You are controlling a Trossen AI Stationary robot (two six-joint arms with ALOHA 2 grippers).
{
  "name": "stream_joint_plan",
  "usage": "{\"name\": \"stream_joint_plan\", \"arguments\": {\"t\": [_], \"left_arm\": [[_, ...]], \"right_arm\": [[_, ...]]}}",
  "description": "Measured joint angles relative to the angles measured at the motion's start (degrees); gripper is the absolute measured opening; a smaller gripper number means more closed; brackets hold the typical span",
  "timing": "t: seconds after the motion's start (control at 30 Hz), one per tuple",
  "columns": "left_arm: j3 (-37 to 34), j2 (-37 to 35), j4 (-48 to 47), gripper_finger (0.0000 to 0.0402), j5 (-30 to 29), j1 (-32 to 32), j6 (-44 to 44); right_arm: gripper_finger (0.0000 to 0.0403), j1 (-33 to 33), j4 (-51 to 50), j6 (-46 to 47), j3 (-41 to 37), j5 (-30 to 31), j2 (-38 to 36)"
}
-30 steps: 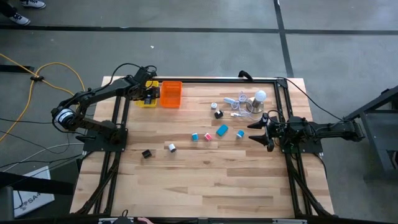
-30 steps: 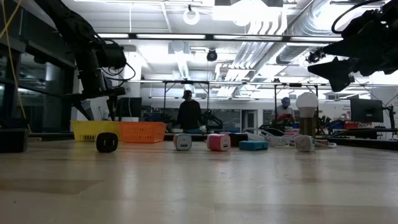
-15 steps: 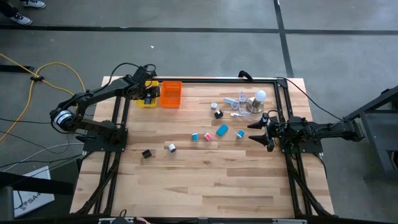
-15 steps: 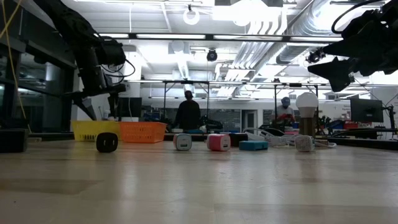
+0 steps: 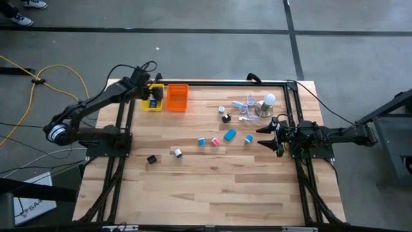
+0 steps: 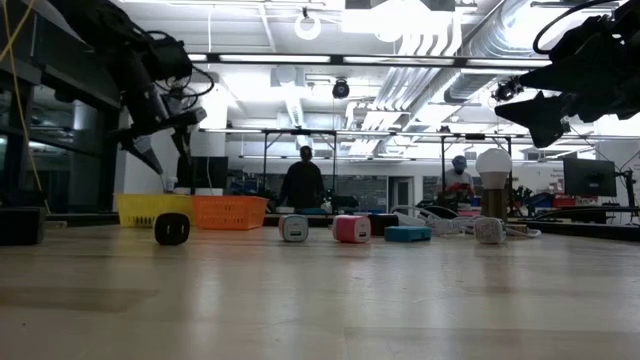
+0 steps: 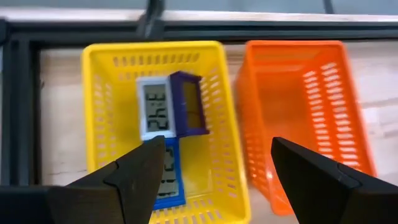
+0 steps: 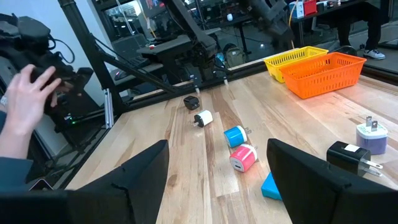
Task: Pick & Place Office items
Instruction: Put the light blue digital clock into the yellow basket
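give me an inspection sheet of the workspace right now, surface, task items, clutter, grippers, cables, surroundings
Surface: wooden table, black frame rails along its sides.
Job's things: pink piece, blue pieces, white piece and black piece loose mid-table; three small display units in the yellow basket; orange basket empty.
Clutter: light bulb and white cable at the far right.
Grippers: left gripper open above the yellow basket; right gripper open, above the table's right side.
Cables: yellow cable on the floor, left.
Surroundings: a person's hand in the right wrist view; people at benches behind.
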Motion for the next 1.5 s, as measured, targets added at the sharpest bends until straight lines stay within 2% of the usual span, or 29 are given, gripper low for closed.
{"name": "stream_joint_plan", "arguments": {"t": [0.23, 0.4, 0.6, 0.73, 0.8, 1.07, 1.3, 1.5], "left_arm": [[0.0, -1.81, 6.2, 0.0286, 0.18, -4.59, 3.06], [0.0, -1.83, 8.81, 0.0286, 3.48, -8.71, 7.92], [0.0, -1.83, 8.05, 0.0286, 11.29, -12.16, 14.42], [0.0, -1.83, 6.39, 0.0286, 18.41, -13.93, 16.42], [0.0, -1.83, 5.47, 0.0286, 20.09, -14.99, 17.26], [0.0, -1.8, 4.97, 0.0286, 20.5, -19.66, 21.95], [0.0, -1.8, 5.08, 0.0286, 20.78, -22.91, 22.35], [0.0, -1.8, 7.06, 0.0286, 21.58, -30.18, 24.38]], "right_arm": [[0.0258, 0.02, 0.0, -0.01, -0.01, 0.0, 0.01], [0.0259, 0.01, -0.01, 0.0, 0.0, 0.0, 0.0], [0.0259, 0.01, -0.02, 0.0, 0.01, 0.01, 0.01], [0.0258, 0.02, -0.02, -0.01, 0.01, 0.0, -0.01], [0.0259, 0.0, 0.0, 0.0, 0.0, 0.01, 0.0], [0.0259, 0.02, 0.0, 0.0, 0.0, 0.01, 0.0], [0.0259, 0.02, 0.0, 0.0, -0.01, 0.02, -0.01], [0.0259, 0.02, 0.0, -0.01, -0.01, 0.02, -0.01]]}}
